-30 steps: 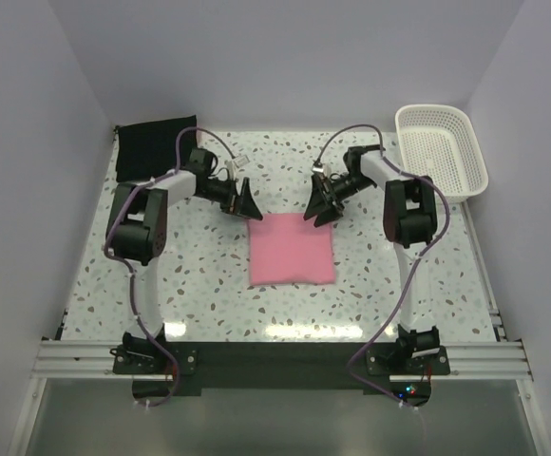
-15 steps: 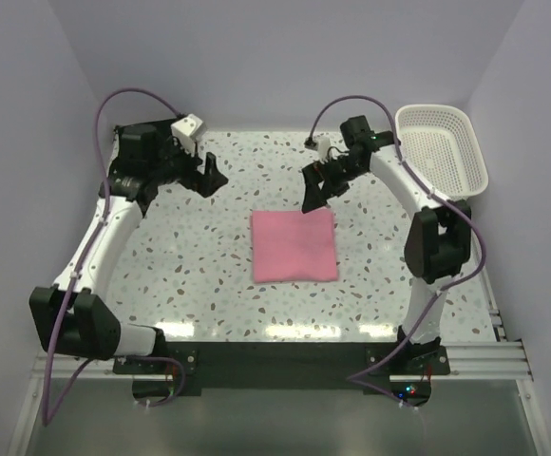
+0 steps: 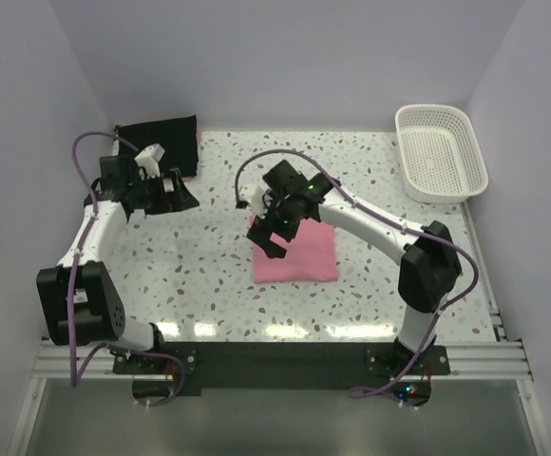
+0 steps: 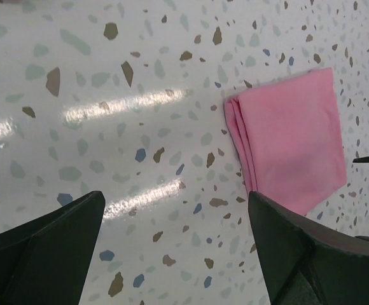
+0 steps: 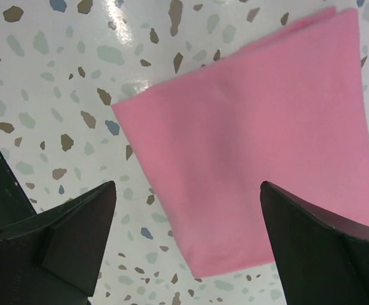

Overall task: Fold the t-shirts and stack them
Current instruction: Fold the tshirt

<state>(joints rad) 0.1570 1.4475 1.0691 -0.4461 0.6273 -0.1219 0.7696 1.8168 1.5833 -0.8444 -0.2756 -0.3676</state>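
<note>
A black t-shirt, folded, lies far left of the folded pink t-shirt. The left claw, spread wide and empty, hangs well left of the pink t-shirt. The right claw, also spread and empty, hovers over its left edge.

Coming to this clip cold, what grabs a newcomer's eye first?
The plain pink folded fabric t-shirt at the middle of the speckled table, with the right tool hanging open over its far-left corner. Next, the black folded fabric rectangle in the far-left corner and the white lattice plastic basket far right.
</note>
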